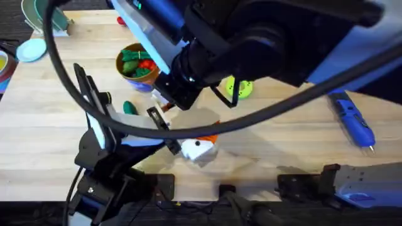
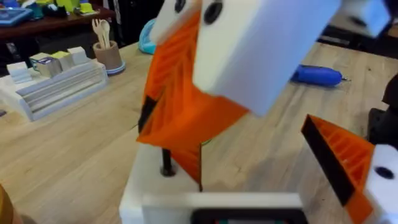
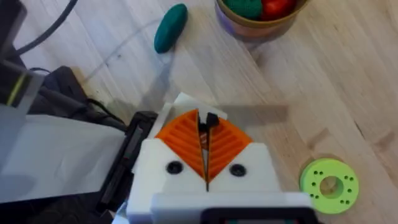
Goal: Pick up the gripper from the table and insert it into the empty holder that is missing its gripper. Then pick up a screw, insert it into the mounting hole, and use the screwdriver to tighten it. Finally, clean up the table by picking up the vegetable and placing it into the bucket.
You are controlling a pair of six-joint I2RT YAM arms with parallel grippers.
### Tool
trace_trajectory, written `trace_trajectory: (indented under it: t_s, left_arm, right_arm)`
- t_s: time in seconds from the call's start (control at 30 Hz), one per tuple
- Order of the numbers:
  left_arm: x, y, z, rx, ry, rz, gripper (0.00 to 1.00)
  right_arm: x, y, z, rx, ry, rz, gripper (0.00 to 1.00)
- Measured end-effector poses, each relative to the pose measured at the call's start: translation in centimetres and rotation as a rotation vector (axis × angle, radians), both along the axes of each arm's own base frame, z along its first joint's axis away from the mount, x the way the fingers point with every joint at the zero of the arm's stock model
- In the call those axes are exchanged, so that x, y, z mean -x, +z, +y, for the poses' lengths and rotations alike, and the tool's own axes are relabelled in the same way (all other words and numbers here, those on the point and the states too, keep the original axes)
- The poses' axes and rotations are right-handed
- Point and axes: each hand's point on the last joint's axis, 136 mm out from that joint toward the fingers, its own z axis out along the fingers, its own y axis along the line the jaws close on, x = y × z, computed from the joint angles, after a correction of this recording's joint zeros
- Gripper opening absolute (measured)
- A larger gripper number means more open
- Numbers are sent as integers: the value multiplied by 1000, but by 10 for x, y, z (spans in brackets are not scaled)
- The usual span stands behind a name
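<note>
Right gripper (image 3: 205, 134) has its orange pads pressed flat together, pinching a small black screw (image 3: 209, 120) at their tips. Its wrist view looks straight down on this. The left wrist view shows the same grip from the side: a thin black shank (image 2: 166, 163) hangs below the orange pads, with its lower end at a white holder (image 2: 146, 186) on the left gripper (image 2: 242, 171).

That left gripper stands spread wide. The holder is on one side. Well apart on the other side, an orange wedge (image 2: 341, 155) sits on its white mount (image 2: 385, 182). The right gripper's pads cover the place above the holder, so I cannot tell whether a wedge sits there too.

From overhead the right arm is large, dark and blurred. The left arm reaches in from the lower left to a white-and-orange cluster at the front middle of the table (image 1: 282, 144).

The vegetable (image 1: 129, 107) lies on the wood just beside the bucket (image 1: 137, 66), not in it. The right wrist view shows them the same way, and the bucket already holds green and red toys.

The screwdriver (image 1: 353, 119) lies alone at the right, and the left wrist view shows it behind the grippers. A green disc (image 3: 329, 184) lies near the right gripper.
</note>
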Motion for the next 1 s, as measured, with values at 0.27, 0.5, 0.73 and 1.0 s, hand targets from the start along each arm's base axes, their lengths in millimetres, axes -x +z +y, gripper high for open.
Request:
trace_trajectory:
  t_s: [0.27,0.5,0.73,1.0]
  left_arm:
    - [0,0,0,0,0,0,993]
    - [0,0,0,0,0,0,993]
    - [0,-1,0,2,1,7,993]
    - [-1,-1,0,1,3,6,993]
  right_arm:
    - [0,-1,0,3,-2,-1,6]
    - [4,-5,1,7,12,26,6]
    - [7,-14,5,16,27,57,6]
    - [3,-12,7,3,17,50,583]
